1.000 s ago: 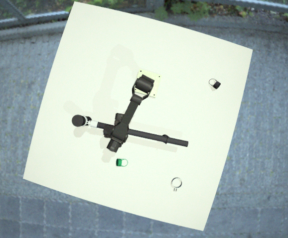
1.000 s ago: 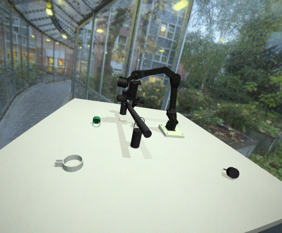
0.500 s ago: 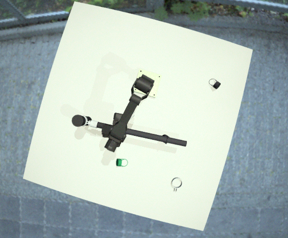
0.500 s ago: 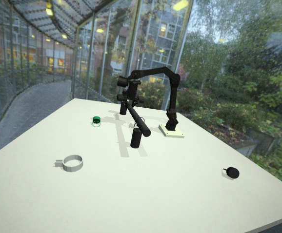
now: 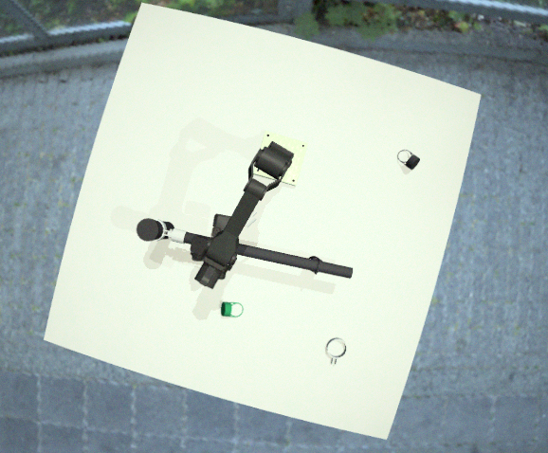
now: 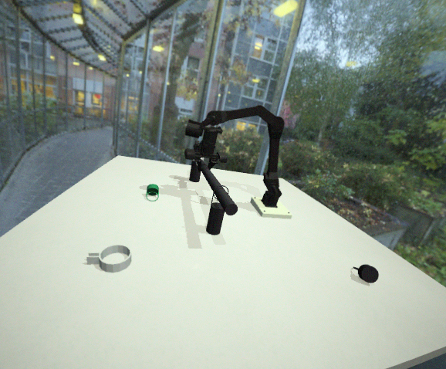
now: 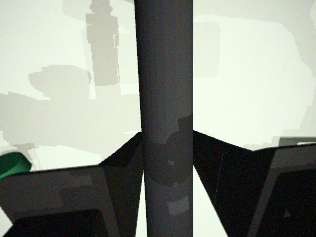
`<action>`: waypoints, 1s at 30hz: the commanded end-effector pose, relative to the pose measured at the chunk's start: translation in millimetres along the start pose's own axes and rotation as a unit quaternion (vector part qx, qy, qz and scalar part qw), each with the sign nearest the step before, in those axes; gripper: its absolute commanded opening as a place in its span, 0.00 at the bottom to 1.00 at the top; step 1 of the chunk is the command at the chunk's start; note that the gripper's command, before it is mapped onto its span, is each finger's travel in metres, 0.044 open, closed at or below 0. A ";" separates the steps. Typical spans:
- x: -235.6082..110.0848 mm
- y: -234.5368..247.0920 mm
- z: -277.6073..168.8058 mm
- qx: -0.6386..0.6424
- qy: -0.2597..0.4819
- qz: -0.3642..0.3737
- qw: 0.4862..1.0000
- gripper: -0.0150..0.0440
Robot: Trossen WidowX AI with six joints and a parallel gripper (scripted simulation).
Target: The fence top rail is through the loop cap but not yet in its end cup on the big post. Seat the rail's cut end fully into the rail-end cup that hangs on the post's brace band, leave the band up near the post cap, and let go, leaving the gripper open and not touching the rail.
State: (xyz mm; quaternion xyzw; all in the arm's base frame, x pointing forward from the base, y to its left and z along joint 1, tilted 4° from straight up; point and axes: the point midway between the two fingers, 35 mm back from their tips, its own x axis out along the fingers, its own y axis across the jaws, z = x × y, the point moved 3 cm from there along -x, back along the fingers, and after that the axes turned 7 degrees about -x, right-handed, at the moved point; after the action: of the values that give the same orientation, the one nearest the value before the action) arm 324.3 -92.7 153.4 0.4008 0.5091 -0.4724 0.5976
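A long dark top rail point(image 5: 284, 258) point(image 6: 217, 188) point(image 7: 165, 89) lies level above the table. It passes through the loop cap point(image 5: 314, 258) on the short dark post point(image 6: 214, 219). Its other end meets the pale rail-end cup point(image 5: 174, 235) beside the big post point(image 5: 149, 229) point(image 6: 194, 171); I cannot tell how deep it sits. The cup is up at the post cap's height. My gripper point(image 5: 211, 246) point(image 6: 204, 157) point(image 7: 163, 134) is shut on the rail near the big post, with one dark finger on each side in the wrist view.
A green cup fitting point(image 5: 229, 309) point(image 6: 151, 191) point(image 7: 10, 165) lies near the gripper. A grey band ring point(image 5: 336, 348) point(image 6: 114, 258) and a black cup fitting point(image 5: 409, 159) point(image 6: 367, 273) lie apart on the white table point(image 5: 362, 121) point(image 6: 255, 309). The arm's base plate point(image 5: 298, 168) point(image 6: 271, 209) is mid-table.
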 end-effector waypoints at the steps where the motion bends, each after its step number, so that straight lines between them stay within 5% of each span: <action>1: -2.6 -0.4 7.8 0.001 -0.009 0.002 1.000 0.25; 19: 0.8 -1.0 5.4 0.000 0.000 0.000 1.000 0.25; 30: -1.7 -0.5 3.9 0.000 0.000 0.000 1.000 0.74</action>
State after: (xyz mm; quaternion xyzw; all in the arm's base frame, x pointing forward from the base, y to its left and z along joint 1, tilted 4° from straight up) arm 324.9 -98.0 153.8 0.4011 0.5088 -0.4716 0.5982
